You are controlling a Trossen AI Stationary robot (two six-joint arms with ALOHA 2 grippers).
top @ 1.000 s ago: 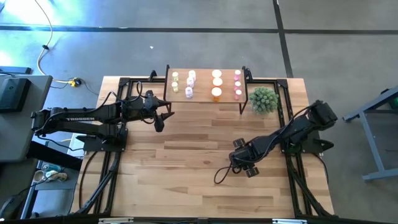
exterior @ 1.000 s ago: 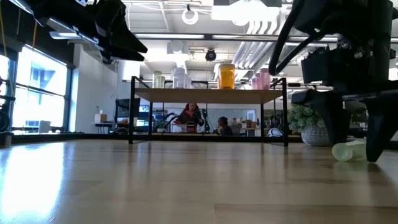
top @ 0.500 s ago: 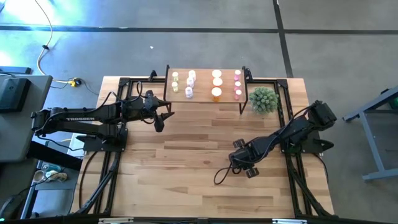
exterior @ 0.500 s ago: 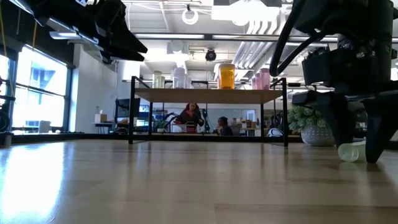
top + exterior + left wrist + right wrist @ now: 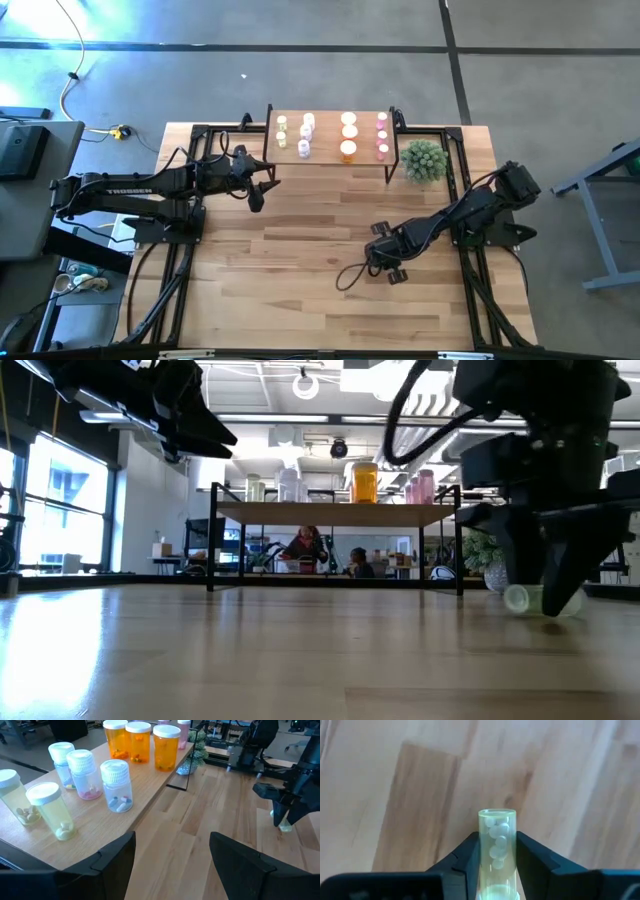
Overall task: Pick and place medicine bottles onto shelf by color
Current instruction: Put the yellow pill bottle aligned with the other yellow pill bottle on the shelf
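table [image 5: 300, 270]: shelf [image 5: 330, 155], plant [image 5: 424, 160] | shelf: medicine bottles [image 5: 305, 131]

Table: I see a big wood plank table [image 5: 300, 290] with light boards.
Plant: I see a small green spiky plant [image 5: 423, 160] on the table, near the back on the right side.
Floor: I see a grey floor [image 5: 300, 70] all around the table.
Cable: I see a yellow plug [image 5: 120, 131] on the floor, with a white cord.
People: I see two people [image 5: 330, 555] far off in the room, too small to tell more.
Windows: I see big bright windows [image 5: 60, 510] on one side of the room.
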